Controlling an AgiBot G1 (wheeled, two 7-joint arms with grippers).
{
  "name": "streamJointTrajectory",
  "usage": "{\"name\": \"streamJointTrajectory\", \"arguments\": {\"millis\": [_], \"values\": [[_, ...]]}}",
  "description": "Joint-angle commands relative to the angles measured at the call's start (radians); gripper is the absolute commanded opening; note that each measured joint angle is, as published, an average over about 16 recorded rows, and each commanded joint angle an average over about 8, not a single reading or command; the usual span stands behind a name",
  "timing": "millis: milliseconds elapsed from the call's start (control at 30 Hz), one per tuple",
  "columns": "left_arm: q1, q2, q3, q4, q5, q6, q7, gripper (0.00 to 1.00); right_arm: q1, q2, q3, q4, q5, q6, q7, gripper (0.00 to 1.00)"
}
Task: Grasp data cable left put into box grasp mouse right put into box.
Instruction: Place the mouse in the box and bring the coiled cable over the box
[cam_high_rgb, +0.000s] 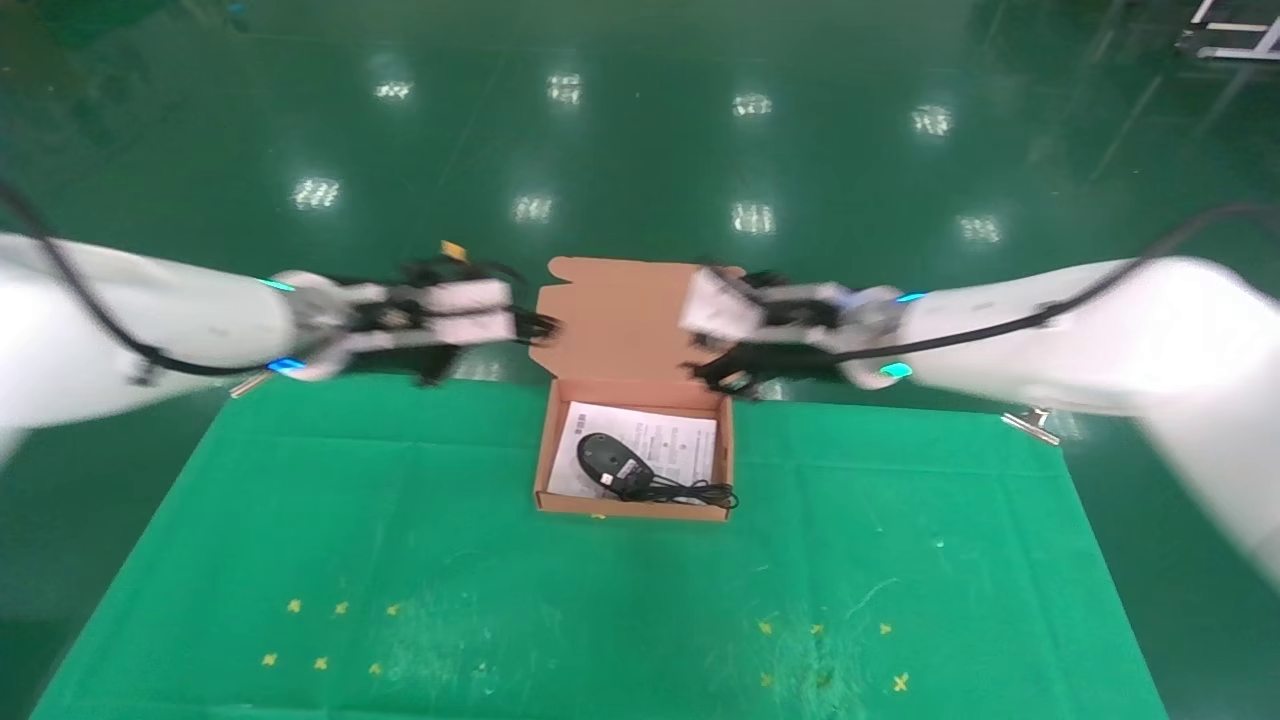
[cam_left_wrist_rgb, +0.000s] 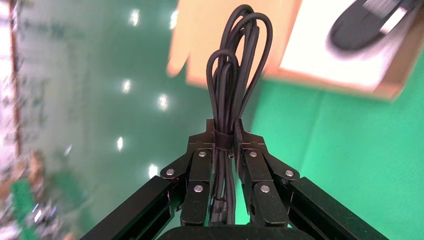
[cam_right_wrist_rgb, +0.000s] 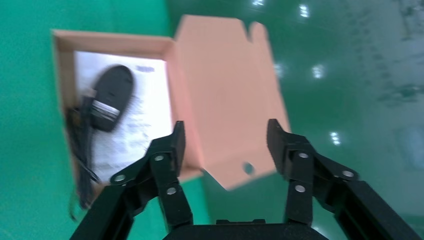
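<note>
The orange-brown box (cam_high_rgb: 545, 440) sits open at the table's far middle, its flap lid (cam_high_rgb: 620, 315) tilted back. The black mouse (cam_high_rgb: 610, 462) lies inside on the white leaflet (cam_high_rgb: 680, 445), its cord (cam_high_rgb: 700, 492) bunched at the box's front right corner. My left gripper (cam_high_rgb: 540, 325) is raised just left of the lid and is shut on the black data cable (cam_left_wrist_rgb: 235, 75), whose loops stick out past the fingertips. My right gripper (cam_high_rgb: 715, 375) is open and empty at the lid's right side, above the box's back right corner. The right wrist view shows the mouse (cam_right_wrist_rgb: 112, 95) and the lid's round hole (cam_right_wrist_rgb: 248, 168).
A green cloth (cam_high_rgb: 600, 600) covers the table, with small yellow marks (cam_high_rgb: 330, 635) near the front on both sides. Shiny green floor (cam_high_rgb: 640, 130) lies beyond the far edge. Metal clips (cam_high_rgb: 1030, 422) hold the cloth at the far corners.
</note>
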Motion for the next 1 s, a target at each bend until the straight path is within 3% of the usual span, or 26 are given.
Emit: {"name": "streamJointTrajectory", "arguments": {"millis": [33, 367, 567, 833, 1000], "values": [[0.012, 0.025, 0.001, 0.022, -0.034, -0.029, 0.030, 0.00, 0.008, 0.036, 0.007, 0.026, 0.003, 0.001, 0.013, 1.00], [0.070, 0.189, 0.018, 0.258, -0.212, -0.157, 0.300, 0.00, 0.005, 0.203, -0.005, 0.186, -0.047, 0.003, 0.143, 1.00], [0.075, 0.236, 0.047, 0.362, -0.307, -0.222, 0.448, 0.02, -0.002, 0.274, -0.019, 0.293, -0.086, 0.004, 0.235, 1.00], [0.070, 0.252, 0.098, 0.399, -0.379, -0.247, 0.538, 0.99, -0.006, 0.312, -0.030, 0.362, -0.120, 0.009, 0.291, 1.00], [0.068, 0.251, 0.100, 0.397, -0.380, -0.248, 0.535, 1.00, -0.006, 0.311, -0.031, 0.363, -0.122, 0.011, 0.290, 1.00]]}}
